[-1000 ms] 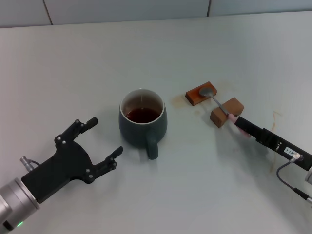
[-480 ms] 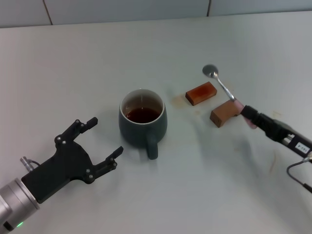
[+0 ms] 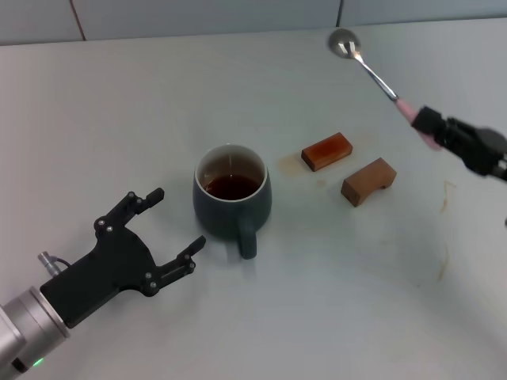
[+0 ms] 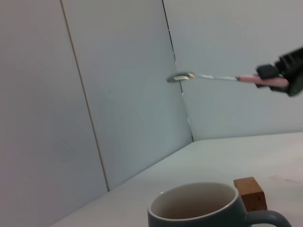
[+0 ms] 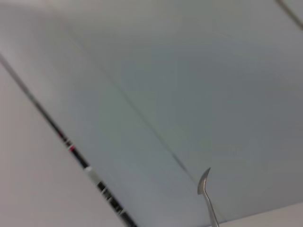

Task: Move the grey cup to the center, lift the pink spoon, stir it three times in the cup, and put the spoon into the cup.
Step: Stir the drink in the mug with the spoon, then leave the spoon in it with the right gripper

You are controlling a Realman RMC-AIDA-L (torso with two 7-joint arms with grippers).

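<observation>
The grey cup (image 3: pixel 232 199) stands near the table's middle with brown liquid inside and its handle toward me; it also shows in the left wrist view (image 4: pixel 208 208). My right gripper (image 3: pixel 432 127) is shut on the pink spoon (image 3: pixel 372 71) by its pink handle and holds it high above the table at the right, silver bowl pointing away. The spoon also shows in the left wrist view (image 4: pixel 213 77) and the right wrist view (image 5: pixel 206 194). My left gripper (image 3: pixel 170 222) is open and empty, low on the table to the left of the cup.
Two brown wooden blocks lie to the right of the cup, one reddish (image 3: pixel 326 151) and one lighter (image 3: pixel 368 181). One block shows behind the cup in the left wrist view (image 4: pixel 249 192). A tiled wall (image 3: pixel 206 16) runs along the table's back edge.
My right gripper has lifted the spoon off the two wooden blocks and carried it up and back. The left gripper has shifted slightly. The cup has not moved.
</observation>
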